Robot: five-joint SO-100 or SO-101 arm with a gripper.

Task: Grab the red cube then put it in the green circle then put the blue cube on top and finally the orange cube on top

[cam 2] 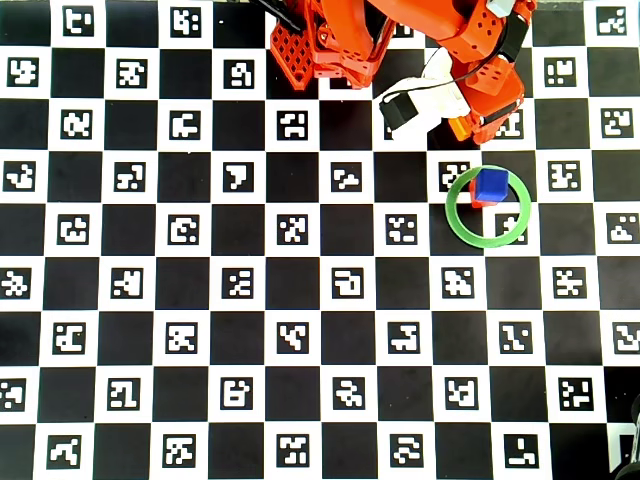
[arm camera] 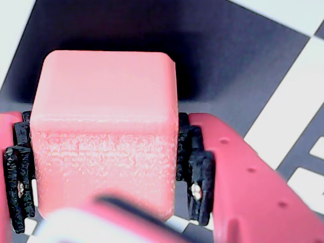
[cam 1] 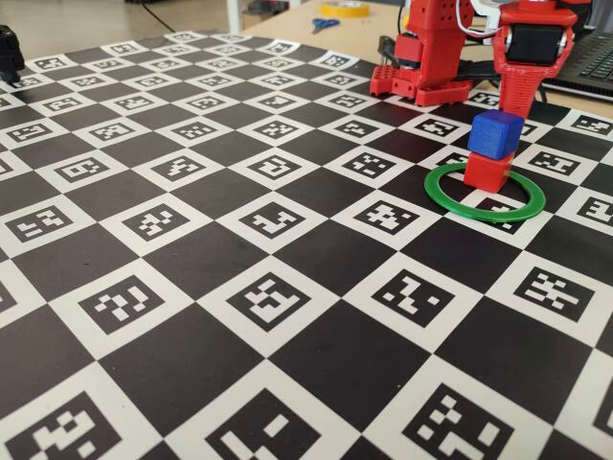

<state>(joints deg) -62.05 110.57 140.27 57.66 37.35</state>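
Clamping the orange cube (arm camera: 104,134) between black pads, the jaws hold it above the checkered surface (cam 1: 239,287), just behind the green circle (cam 1: 485,195). Further right in the fixed view, the blue cube (cam 1: 495,133) sits skewed on the red cube (cam 1: 488,171), near the ring's back edge. Releasing off-centre, or nudging that crooked stack, would probably topple it.

robotics lab: marker-tag checkerboard (cam 1: 239,287), keyboard (cam 1: 594,57) behind.

A black-and-white marker board (cam 1: 239,249) covers the table, daylit.
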